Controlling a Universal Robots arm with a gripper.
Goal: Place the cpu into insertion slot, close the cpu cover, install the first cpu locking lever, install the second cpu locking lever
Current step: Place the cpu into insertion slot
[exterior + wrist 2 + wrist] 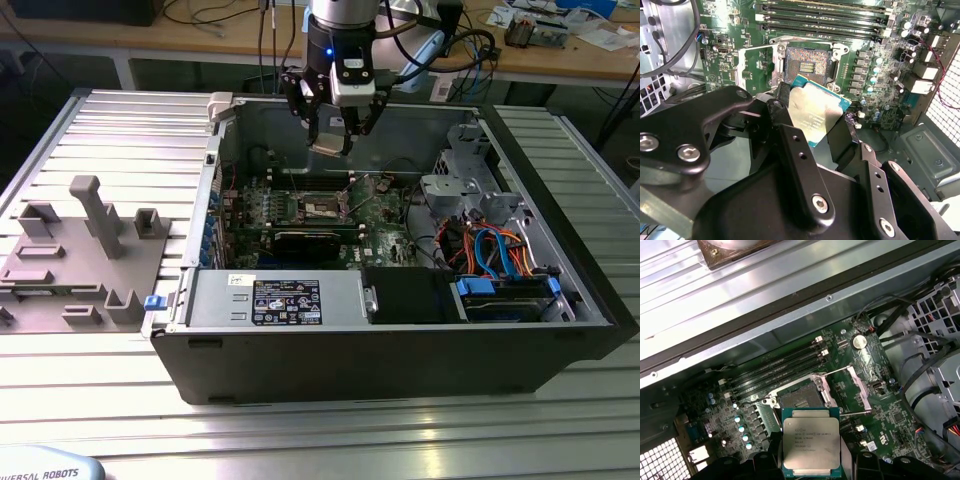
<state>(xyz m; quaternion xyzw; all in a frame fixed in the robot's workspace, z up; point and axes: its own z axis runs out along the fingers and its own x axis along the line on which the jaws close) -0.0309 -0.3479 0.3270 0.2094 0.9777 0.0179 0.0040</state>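
The black two-fingered gripper (335, 132) pinches the small square cpu with its silvery-grey metal top (811, 442) by opposite edges. This probably holds the chip flat, with its underside untouched. The cpu hangs above the green circuit board (890, 415), apart from the dark square insertion slot (799, 397). The thin silvery cpu cover (852, 390) lies swung aside, leaving the socket bare.
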